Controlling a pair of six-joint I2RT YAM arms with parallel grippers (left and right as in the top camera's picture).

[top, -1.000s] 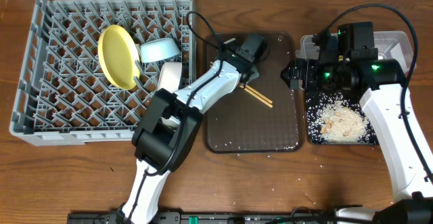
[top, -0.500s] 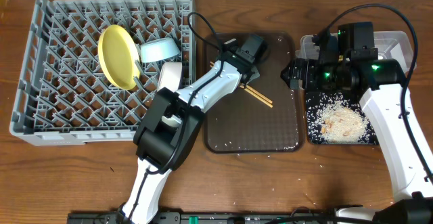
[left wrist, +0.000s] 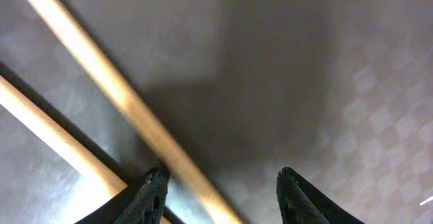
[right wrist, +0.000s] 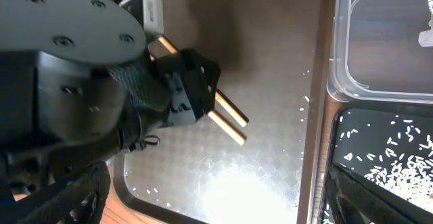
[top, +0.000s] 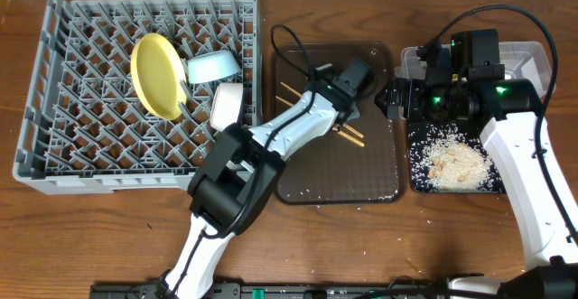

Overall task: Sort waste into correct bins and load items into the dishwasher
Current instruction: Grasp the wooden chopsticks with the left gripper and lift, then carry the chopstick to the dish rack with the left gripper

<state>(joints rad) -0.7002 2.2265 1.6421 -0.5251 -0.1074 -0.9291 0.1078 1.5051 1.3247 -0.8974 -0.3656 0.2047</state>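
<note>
Brown wooden table (top: pixel 452 245) carried the grey dish rack (top: pixel 90 177) at left and the dark serving tray (top: pixel 361 177) at centre, where the chopsticks (left wrist: pixel 115 88) lay flat, side by side. Thin, stiff, light and smooth, they would likely roll or slip, so a pinch near mid-length seemed best. Low over them, the left gripper (left wrist: pixel 220 190) stood apart, one stick running between its fingertips, nothing clamped. The right gripper (top: pixel 396 98) hung spread and empty.
</note>
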